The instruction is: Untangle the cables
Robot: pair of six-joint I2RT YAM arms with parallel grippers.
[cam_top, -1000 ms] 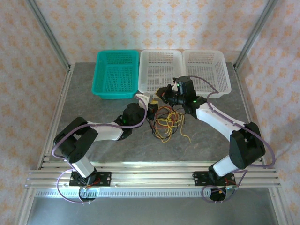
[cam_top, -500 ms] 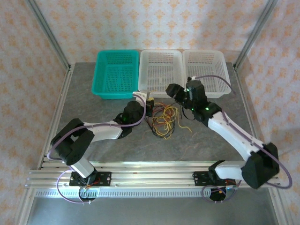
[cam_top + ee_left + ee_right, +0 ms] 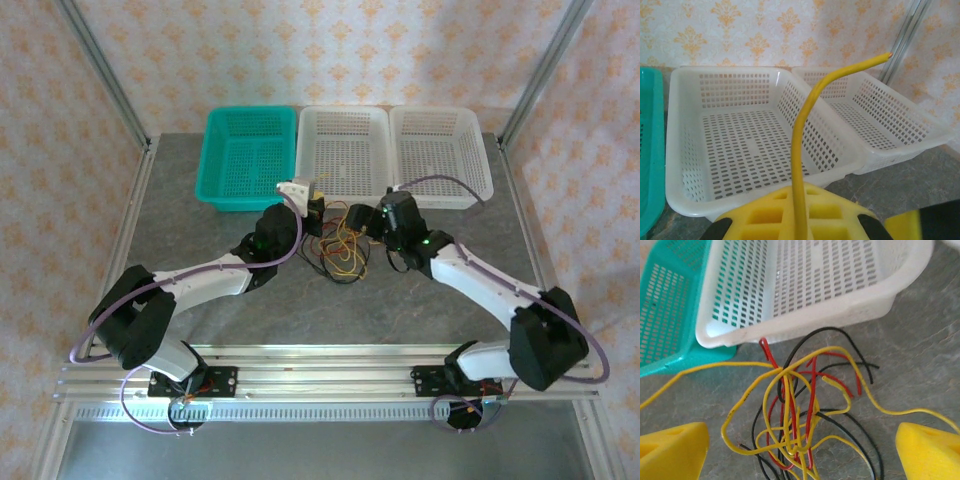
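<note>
On the worktop [image 3: 450, 310], just near of the white baskets [image 3: 345, 150], the cables [image 3: 795, 405] are found in one knotted clump. A yellow strand [image 3: 799, 150] is pinched by the closed left claw [image 3: 800, 225]; the right claw [image 3: 800, 450] is held wide open, empty. Untangling is judged barely begun.

Left claw [image 3: 799, 219] tight, right claw [image 3: 800, 450] wide.

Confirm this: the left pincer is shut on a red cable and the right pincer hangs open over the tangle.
Not red: the left wrist view shows the left pincer shut on a yellow cable. The right pincer does hang open over the tangle.
</note>
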